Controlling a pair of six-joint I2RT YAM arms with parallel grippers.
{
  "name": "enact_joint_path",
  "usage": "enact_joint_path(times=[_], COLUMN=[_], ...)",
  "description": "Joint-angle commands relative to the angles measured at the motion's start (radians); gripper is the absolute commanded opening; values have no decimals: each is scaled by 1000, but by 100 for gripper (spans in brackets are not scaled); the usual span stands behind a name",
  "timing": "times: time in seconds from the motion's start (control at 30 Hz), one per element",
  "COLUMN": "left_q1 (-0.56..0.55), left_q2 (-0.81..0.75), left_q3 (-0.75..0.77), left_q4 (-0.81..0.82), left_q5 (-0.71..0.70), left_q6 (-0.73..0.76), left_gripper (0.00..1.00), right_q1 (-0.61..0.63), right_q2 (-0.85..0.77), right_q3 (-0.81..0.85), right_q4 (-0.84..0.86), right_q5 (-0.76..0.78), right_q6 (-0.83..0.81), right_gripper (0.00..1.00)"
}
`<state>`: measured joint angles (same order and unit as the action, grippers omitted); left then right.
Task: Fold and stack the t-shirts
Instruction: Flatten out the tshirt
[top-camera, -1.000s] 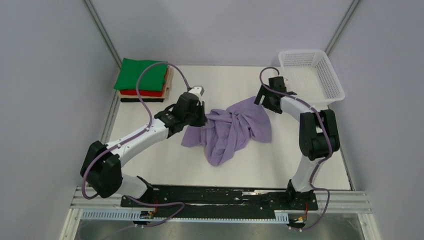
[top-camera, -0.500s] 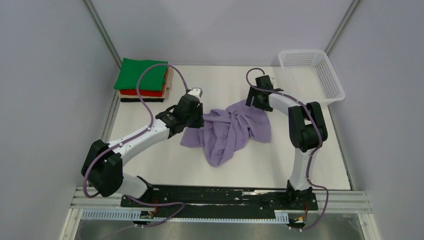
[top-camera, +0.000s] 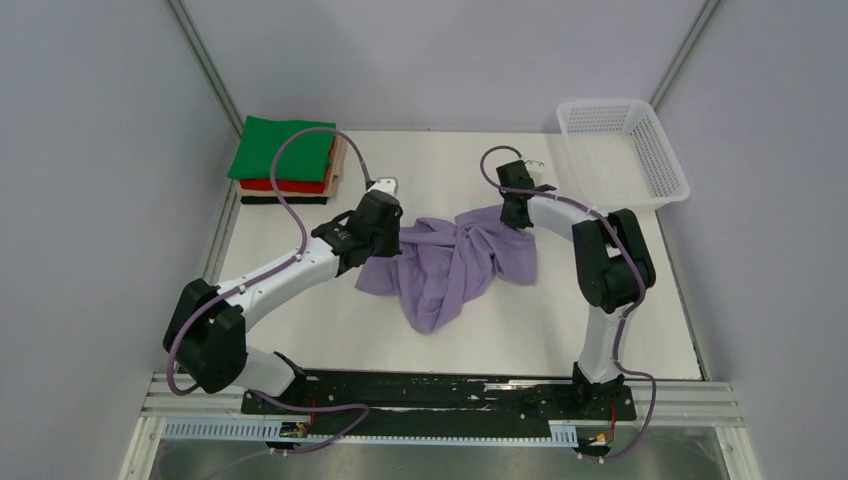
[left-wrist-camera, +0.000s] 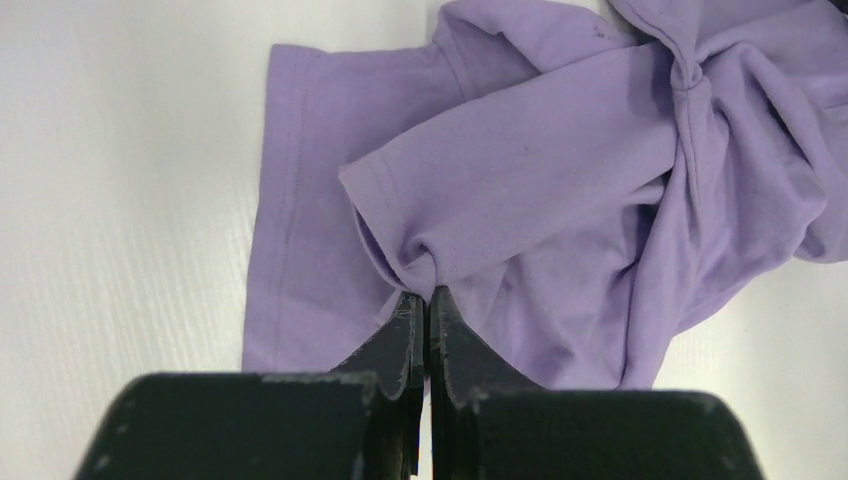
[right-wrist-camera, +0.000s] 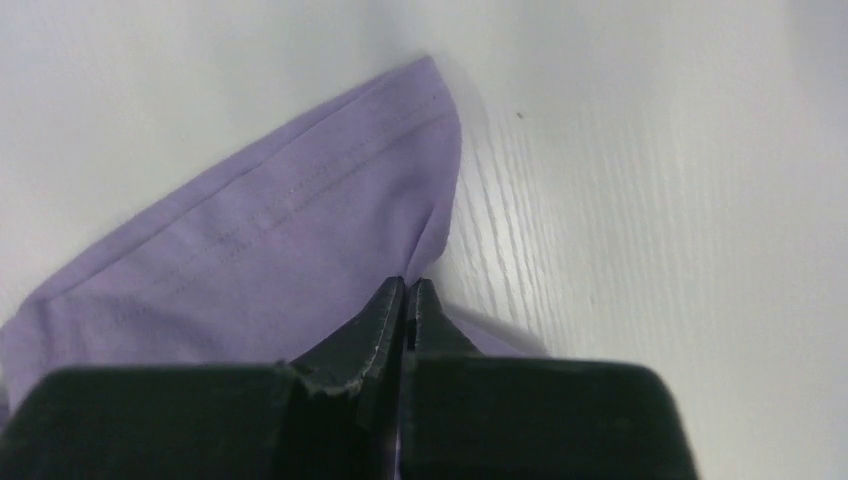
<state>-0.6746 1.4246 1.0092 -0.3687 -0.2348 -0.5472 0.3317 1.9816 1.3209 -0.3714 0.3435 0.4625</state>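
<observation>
Starting nearest the bottom of the overhead view: the lavender t-shirt (top-camera: 455, 265) is found crumpled on the white table (top-camera: 300, 330), a bit right of centre, with one twisted tail pointing down-frame.

On the shirt's left side, the left gripper (left-wrist-camera: 428, 293) is clamped on a pinch of cloth just under a sleeve hem. At the shirt's upper right edge, the right gripper (right-wrist-camera: 408, 283) is pinched closed on a thin fold beside a stitched hem. So both sets of jaws are clenched on the same shirt.

The step in hand looks like getting it spread flat before anything is folded. That's probably best done with the two pinches drawn apart evenly and kept low, so the knotted middle gets pulled out instead of dragged around as a lump. Not much fabric is held on the right, so a hard tug could see it slip out.

Further back, in the upper left, the folded stack (top-camera: 285, 160) is sitting with green on top, where this one presumably gets placed. In the upper right, the white basket (top-camera: 625, 150) is parked, well apart.
</observation>
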Motion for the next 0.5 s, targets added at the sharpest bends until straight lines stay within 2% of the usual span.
enact_joint_path(times=[0.0,0.1,0.23,0.37,0.47], left_q1=[-5,-5,-5,-5,-5], left_q2=[-131,-220,-367,-494,-573], left_q3=[75,104,148,231,315], left_q4=[-21,-21,-8,3,-15], left_q5=[-69,-69,-23,59,72], left_q6=[24,55,100,155,189], left_gripper=[0,0,0,0,0], right_q1=[12,13,13,15,15], right_q2=[-252,-477,-791,-1044,-1166], right_q3=[-63,-145,-234,-220,-153], right_q4=[-28,51,153,195,204], right_q5=[108,85,-29,-145,-215], right_q6=[-6,-45,-92,-148,-180], right_gripper=[0,0,0,0,0])
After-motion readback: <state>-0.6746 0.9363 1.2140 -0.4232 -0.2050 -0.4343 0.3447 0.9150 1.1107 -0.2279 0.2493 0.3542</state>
